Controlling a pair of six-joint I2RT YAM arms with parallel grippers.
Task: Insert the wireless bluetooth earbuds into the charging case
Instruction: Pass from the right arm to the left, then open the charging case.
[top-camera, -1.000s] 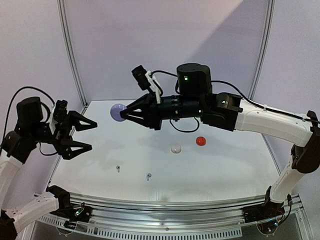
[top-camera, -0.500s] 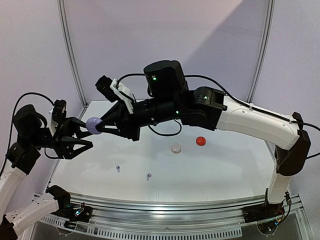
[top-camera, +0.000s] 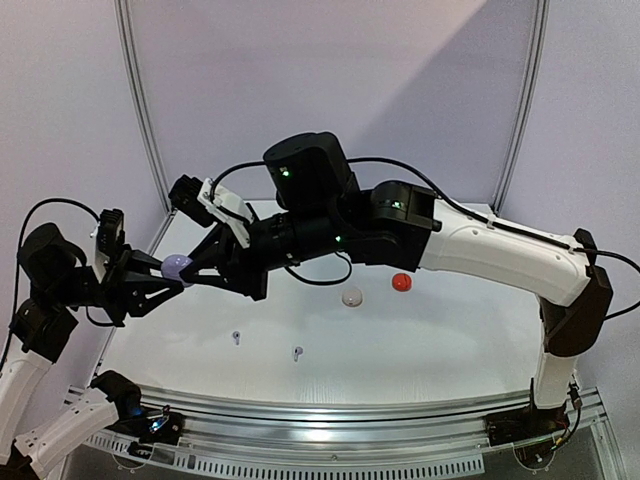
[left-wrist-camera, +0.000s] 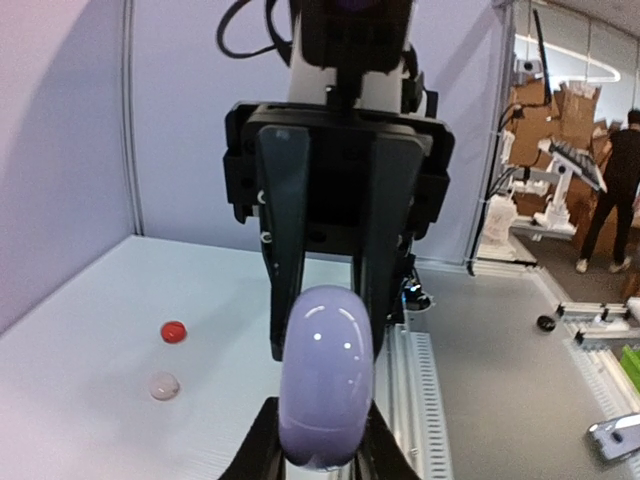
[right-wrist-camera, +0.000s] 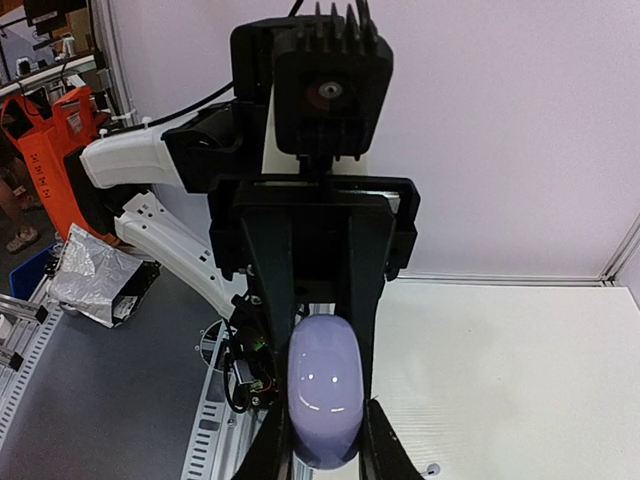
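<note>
A lilac charging case (top-camera: 177, 265) hangs in the air over the table's left side, pinched from both ends. My left gripper (top-camera: 170, 274) is shut on it from the left, and my right gripper (top-camera: 191, 272) is shut on it from the right. The left wrist view shows the case (left-wrist-camera: 325, 375) upright between my own left gripper (left-wrist-camera: 325, 418) below and the right one's fingers (left-wrist-camera: 288, 230) above. It stands the same way in the right wrist view (right-wrist-camera: 325, 400), inside my right gripper (right-wrist-camera: 325, 445). Two tiny stemmed earbuds (top-camera: 236, 337) (top-camera: 297, 352) lie on the table near the front.
A white round case (top-camera: 351, 297) and a red round case (top-camera: 401, 282) sit on the table right of centre. The right arm (top-camera: 480, 250) stretches across above the table. A metal rail (top-camera: 350, 415) runs along the near edge.
The right arm carried the lilac case leftward to the left gripper. The left gripper, open a second ago, has closed on the case.
</note>
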